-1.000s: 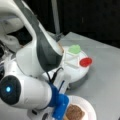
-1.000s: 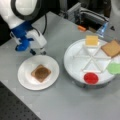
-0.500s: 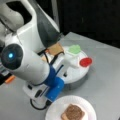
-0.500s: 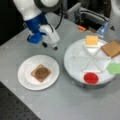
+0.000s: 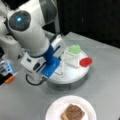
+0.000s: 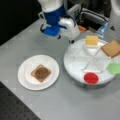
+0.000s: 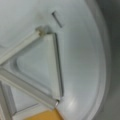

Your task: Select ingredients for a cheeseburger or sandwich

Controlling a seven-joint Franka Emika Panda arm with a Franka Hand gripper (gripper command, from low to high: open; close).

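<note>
the gripper (image 6: pixel 71 37) is being held over the near-left rim of the divided tray (image 6: pixel 75 67), in a front view, above an empty compartment. the fingers are being hidden by the arm's body, so their opening cannot be told, and nothing is being seen in them. the yellow cheese square (image 6: pixel 91 40) is lying in the adjoining compartment behind the arm in that view, and in the wrist view (image 7: pixel 42 115) it is showing at the bottom edge. one bread square with the patty (image 6: pixel 41 73) is resting on the paper plate (image 6: pixel 25 80); the second bread square (image 6: pixel 111 48) is lying at the tray's far-right edge.
</note>
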